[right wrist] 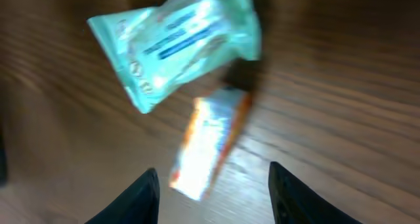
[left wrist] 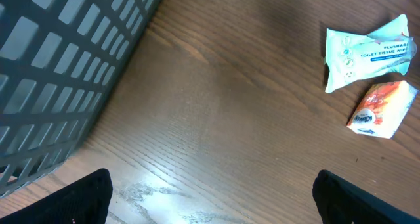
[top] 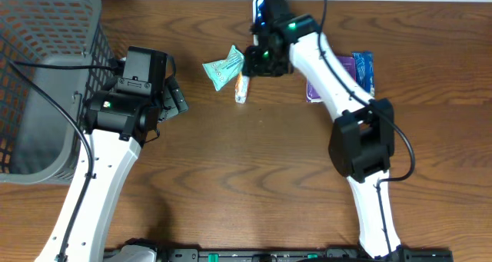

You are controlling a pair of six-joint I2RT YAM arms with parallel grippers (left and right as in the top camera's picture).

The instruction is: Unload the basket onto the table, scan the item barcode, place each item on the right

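1. Right gripper point(right wrist: 213, 184) hangs over the far middle of the table point(top: 254, 162). Its two fingers stand apart and hold nothing.
2. Left gripper point(left wrist: 213, 198) is at the left, just beside the basket point(top: 84, 31). Its fingers are spread wide and nothing is between them.
3. One orange-white packet point(top: 241, 87) lies flat on the wood, under and a little nearer than the right gripper. In the blurred right wrist view it shows between the two fingertips, but below them.
4. One teal wipes pack point(top: 224, 67) lies just left and far of this packet. I cannot tell if the two touch.
5. One purple pack point(top: 311, 93) and one blue pack point(top: 364, 66) lie at the right, partly hidden under the right arm.
6. One grey plastic basket with grid walls stands at the far left edge.
7. All of this lies on a dark brown wooden table with clear grain. Only the table is seen, not the room.
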